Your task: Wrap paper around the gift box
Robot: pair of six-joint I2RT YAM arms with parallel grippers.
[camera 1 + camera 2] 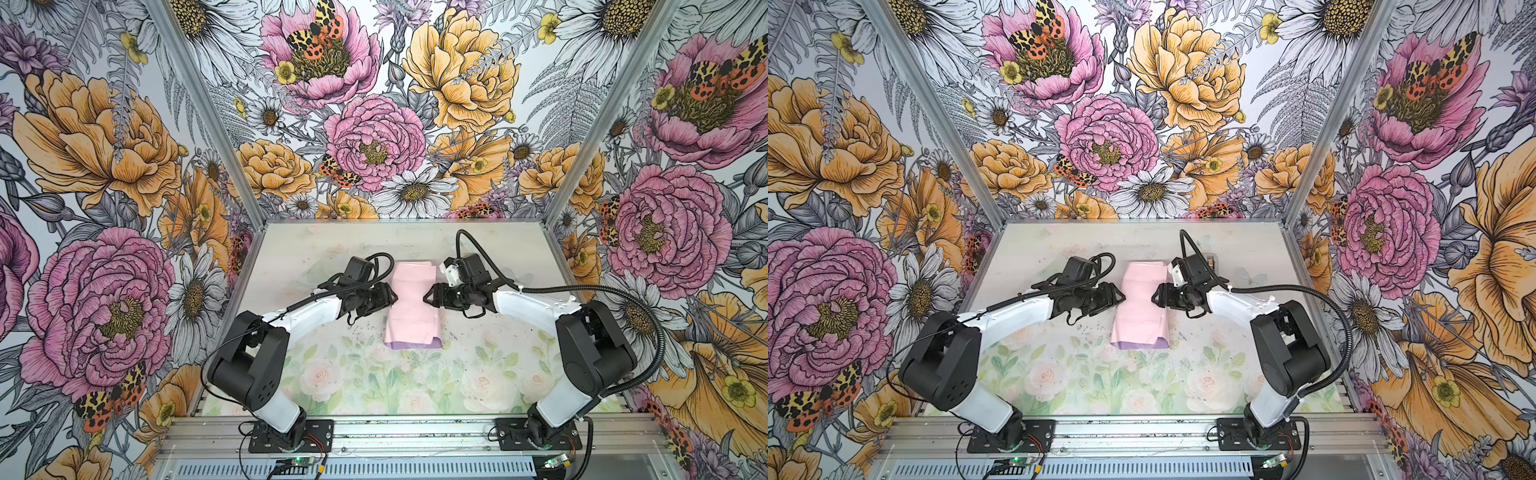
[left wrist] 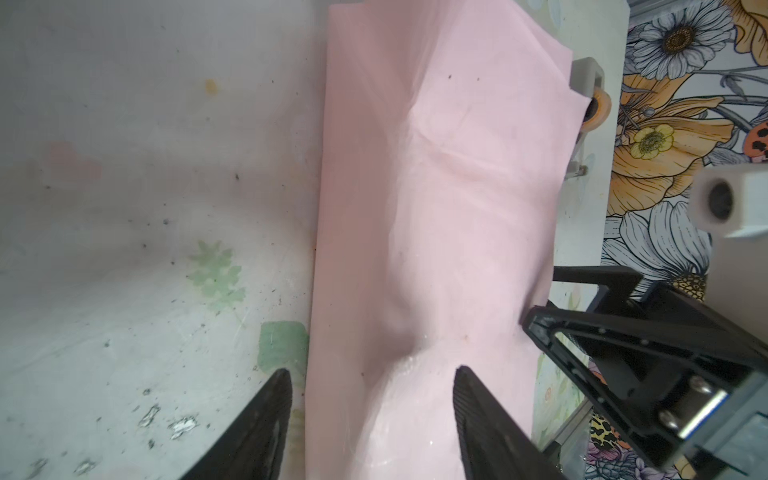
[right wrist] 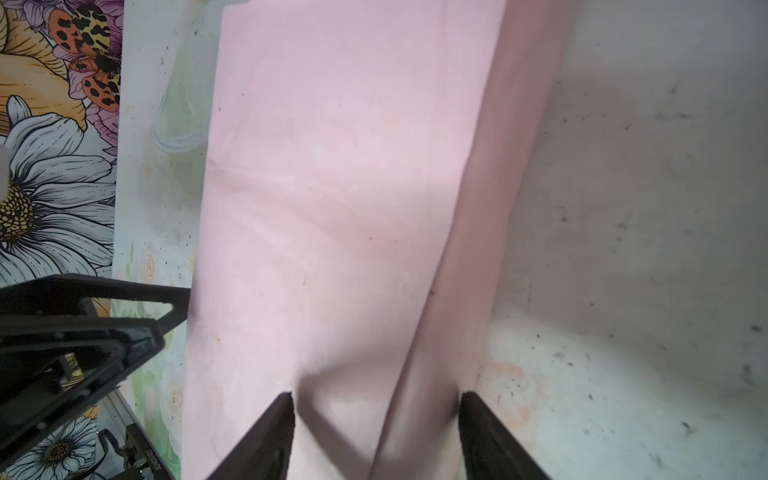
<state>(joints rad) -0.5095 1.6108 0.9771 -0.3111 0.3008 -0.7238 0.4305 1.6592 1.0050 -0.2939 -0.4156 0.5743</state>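
No legible text or labels

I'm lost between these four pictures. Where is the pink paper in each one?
Top view: the paper lies in the middle of the table.
Top view: the same, mid-table.
Left wrist view: a long pink band running ahead of the left end effector.
Right wrist view: a long pink band ahead of the right end effector.
Shared landmark: the faded flower-print table under it.
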